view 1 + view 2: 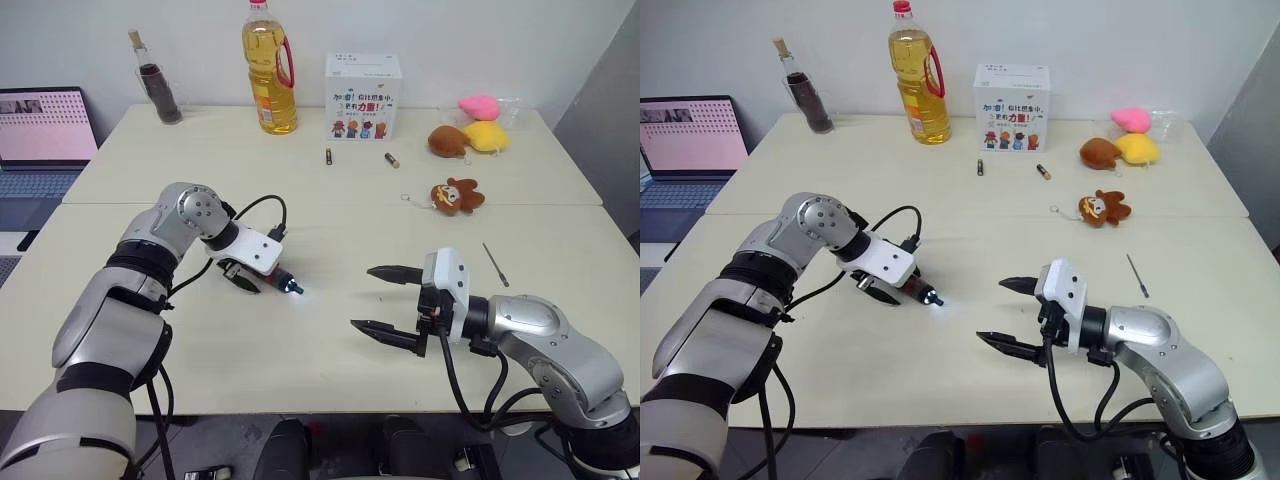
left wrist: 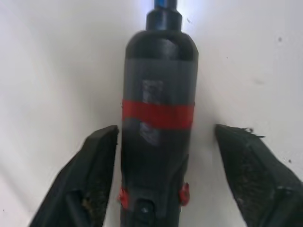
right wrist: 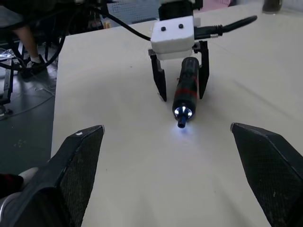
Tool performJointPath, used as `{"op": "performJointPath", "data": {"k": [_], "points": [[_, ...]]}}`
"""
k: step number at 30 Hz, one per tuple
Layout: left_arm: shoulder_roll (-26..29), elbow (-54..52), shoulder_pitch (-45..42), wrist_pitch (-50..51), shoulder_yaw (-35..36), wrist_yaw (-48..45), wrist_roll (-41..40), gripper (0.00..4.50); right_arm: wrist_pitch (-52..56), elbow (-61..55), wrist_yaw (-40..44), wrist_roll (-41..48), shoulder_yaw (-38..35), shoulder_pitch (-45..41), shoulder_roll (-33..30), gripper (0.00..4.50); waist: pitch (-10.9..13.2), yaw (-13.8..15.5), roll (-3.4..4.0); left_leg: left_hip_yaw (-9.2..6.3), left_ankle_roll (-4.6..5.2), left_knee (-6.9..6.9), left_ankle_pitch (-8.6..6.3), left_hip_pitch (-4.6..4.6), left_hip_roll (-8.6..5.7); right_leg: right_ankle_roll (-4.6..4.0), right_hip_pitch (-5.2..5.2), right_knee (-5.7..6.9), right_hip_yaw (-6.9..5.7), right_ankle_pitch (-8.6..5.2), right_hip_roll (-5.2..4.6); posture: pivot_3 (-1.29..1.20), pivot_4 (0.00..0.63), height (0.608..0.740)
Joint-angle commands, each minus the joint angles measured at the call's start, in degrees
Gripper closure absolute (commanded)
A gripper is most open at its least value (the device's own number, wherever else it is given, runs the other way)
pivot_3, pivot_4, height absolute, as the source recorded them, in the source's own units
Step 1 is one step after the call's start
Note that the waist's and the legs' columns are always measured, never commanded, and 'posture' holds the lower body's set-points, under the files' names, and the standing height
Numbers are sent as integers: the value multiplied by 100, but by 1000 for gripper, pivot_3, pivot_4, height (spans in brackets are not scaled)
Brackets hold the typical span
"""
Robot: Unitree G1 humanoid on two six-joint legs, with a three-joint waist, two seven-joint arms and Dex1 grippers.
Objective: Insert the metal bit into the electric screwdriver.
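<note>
1. The left gripper [image 3: 181,85] straddles the electric screwdriver [image 2: 158,118] lying on the table [image 1: 300,360], fingers apart from it on both sides.
2. The right gripper [image 1: 385,302] hangs wide, holding nothing.
3. The metal bit [image 1: 495,264] lies near the table's right edge.

Oil bottle [image 1: 269,68], laptop [image 1: 42,135], plush toys [image 1: 456,195]

Even, soft indoor light fills the head views, and the table [image 1: 330,190] shows only faint shadows. The screwdriver [image 1: 281,281] tip casts a small blue-white glow on the tabletop, flaring to glare in the right wrist view. In the left wrist view the tool is soft and out of focus, and the surface behind it is washed out.
</note>
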Motion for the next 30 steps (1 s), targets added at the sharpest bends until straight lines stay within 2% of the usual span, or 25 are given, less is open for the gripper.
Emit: {"op": "performJointPath", "data": {"k": [1, 4, 10, 14, 16, 20, 23, 25, 30], "points": [[-77, -41, 23, 16, 146, 33, -124, 2031, -161, -56, 35, 35, 0, -89, -23, 0, 0, -6, 0, -1, 0, 0, 0, 0, 0, 0, 0, 0, -2, 0, 0, 0, 150, 740], [-83, -60, 29, 24, 171, 49, -156, 2791, -177, -31, 39, 44, -2, -111, -36, 0, 1, -17, -1, -3, 0, 0, 0, -1, 1, 0, 0, 0, -3, 0, 0, 0, 150, 740], [-35, -595, 226, 542, 540, -154, -661, 2832, -236, -15, 69, 132, -105, -250, -61, 0, 1, -22, -2, -5, 0, 0, 0, -3, 3, 0, -1, 0, -6, 0, 1, 0, 150, 740], [-283, -1239, 190, 1956, 1341, 359, -1425, 2833, -522, -57, 102, -128, -82, -431, -204, 0, 3, -11, -4, -16, -1, 1, 1, -12, 4, 0, -3, -2, -17, 0, 0, 0, 150, 740], [-596, -1962, 187, 3189, 2060, 1146, -2067, 2833, -409, -36, -175, 3, -281, -785, -71, 0, 9, -10, -13, -42, -2, 12, 1, -28, 4, 0, -3, -4, -41, 0, -2, 0, 150, 740], [-1049, -3387, 544, 4535, 2826, 2244, -2734, 2833, -285, 165, -748, 42, -608, -1281, 217, 0, 11, -40, -18, -73, -3, 11, 2, -32, 8, 0, -3, -5, -45, 0, -5, 0, 150, 740], [-1744, -4200, 933, 4781, 3343, 3632, -2985, 2833, -297, 488, -1073, -71, -832, -1510, 346, 0, 8, -79, -12, -76, -5, 4, 3, -23, 13, -1, -3, -2, -39, 0, -5, 0, 150, 740], [-2107, -4571, 1166, 4931, 3501, 4240, -3050, 2833, -352, 626, -1107, -107, -899, -1537, 330, 0, 8, -56, -12, -84, -5, 6, 3, -23, 20, -2, -3, 3, -38, 0, -10, 0, 150, 740], [-3244, -4938, 2075, 3998, 3507, 6030, -2663, 2833, -547, 990, -1269, -322, -1023, -1568, 277, 0, 7, -25, -11, -76, -5, 7, 3, -21, 14, -2, -4, 5, -33, 0, -12, 0, 150, 740]]}}
